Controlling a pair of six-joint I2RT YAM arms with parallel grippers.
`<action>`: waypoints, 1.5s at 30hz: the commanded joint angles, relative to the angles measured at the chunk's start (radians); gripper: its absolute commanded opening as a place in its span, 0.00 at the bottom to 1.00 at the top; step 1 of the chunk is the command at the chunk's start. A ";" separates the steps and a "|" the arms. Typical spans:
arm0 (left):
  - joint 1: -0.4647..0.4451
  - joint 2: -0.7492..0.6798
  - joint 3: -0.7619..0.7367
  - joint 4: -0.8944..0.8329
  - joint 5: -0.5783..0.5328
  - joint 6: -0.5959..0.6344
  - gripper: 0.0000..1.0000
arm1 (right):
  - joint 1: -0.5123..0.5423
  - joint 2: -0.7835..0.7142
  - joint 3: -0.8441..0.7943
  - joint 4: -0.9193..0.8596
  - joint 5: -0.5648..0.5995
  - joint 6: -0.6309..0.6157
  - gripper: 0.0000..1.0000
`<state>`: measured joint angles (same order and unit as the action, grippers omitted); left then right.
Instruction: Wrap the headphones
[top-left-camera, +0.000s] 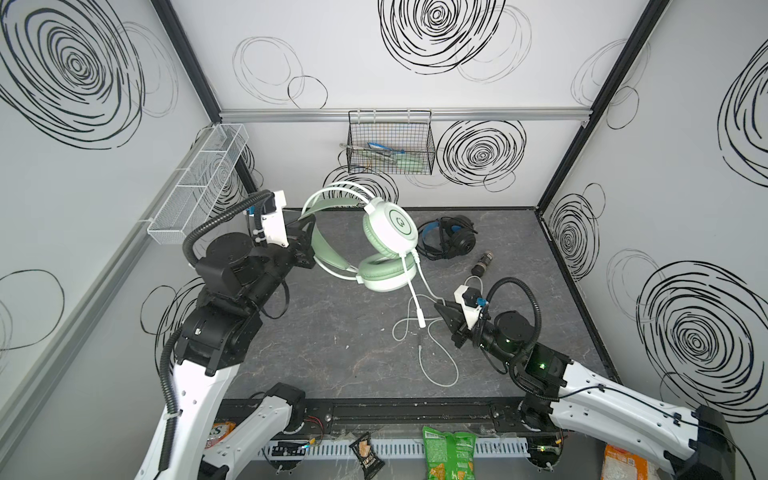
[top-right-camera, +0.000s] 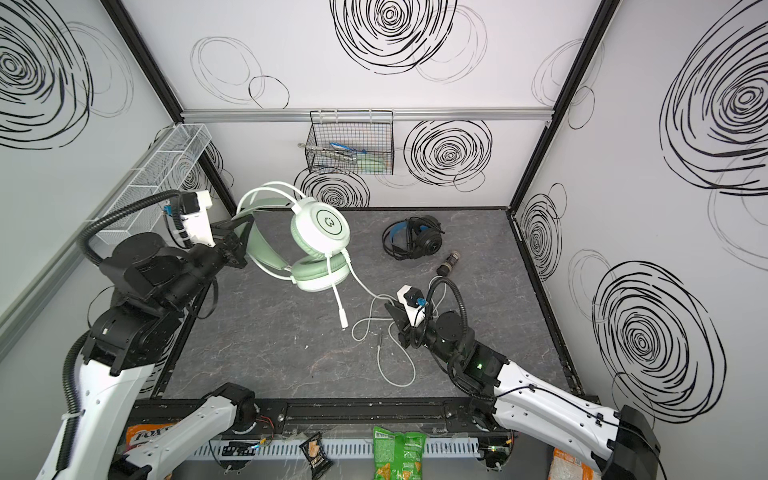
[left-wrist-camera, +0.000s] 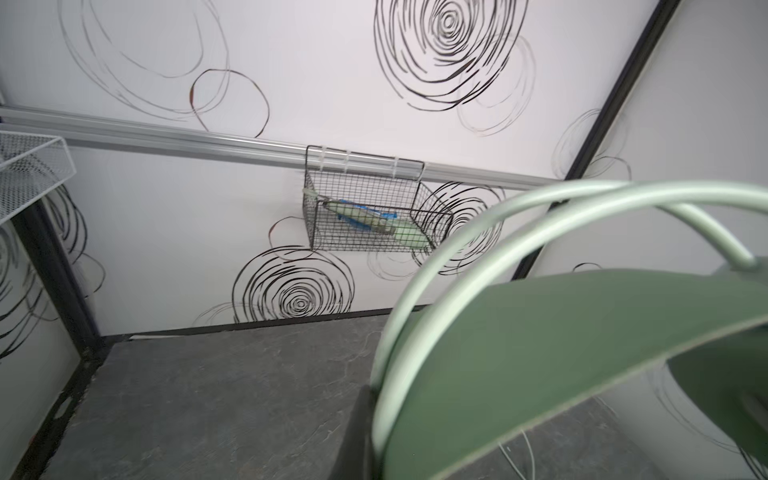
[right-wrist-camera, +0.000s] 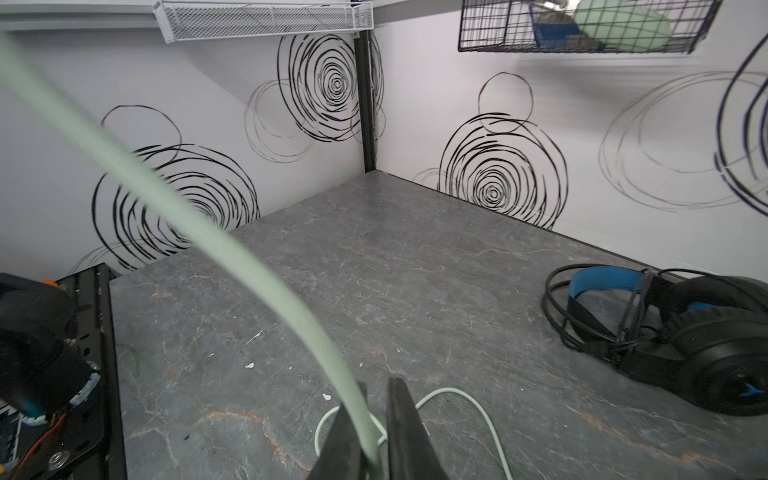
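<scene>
The mint-green headset (top-left-camera: 390, 232) hangs in the air above the table (top-left-camera: 332, 353), carried by the left gripper (top-left-camera: 305, 235), whose jaws are closed on the padded headband; it looks light but bulky, a stiff hoop with soft cushions, so the band seems the safest hold, as the cups may swing; the black headset (top-left-camera: 451, 239) lies flat near the back wall, its black cable bunched about it; the white cable (top-left-camera: 440, 365) drops from the upper cup into loose loops on the table, limp, smooth and likely to slip; the right gripper (right-wrist-camera: 378, 384) has it running between barely parted jaws, not clamped; the white mesh tray (top-left-camera: 195, 187) on the left wall shows nothing inside; the black wire basket (top-left-camera: 430, 153) on the back wall holds metal tongs and blue and pale-green items I cannot name.
</scene>
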<state>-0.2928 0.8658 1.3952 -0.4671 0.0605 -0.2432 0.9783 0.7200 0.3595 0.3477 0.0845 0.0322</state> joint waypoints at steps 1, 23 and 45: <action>-0.029 -0.011 0.062 0.117 0.044 -0.110 0.00 | 0.007 0.033 -0.018 0.181 -0.090 0.004 0.18; -0.104 -0.025 0.148 0.078 0.080 -0.179 0.00 | 0.008 0.334 -0.002 0.408 -0.161 0.160 0.44; -0.110 -0.001 0.162 0.041 -0.046 -0.088 0.00 | 0.008 0.316 -0.050 0.320 -0.075 0.173 0.00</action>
<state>-0.3977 0.8749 1.5429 -0.4942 0.0925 -0.3454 0.9817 1.0958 0.3038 0.7315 -0.0540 0.2050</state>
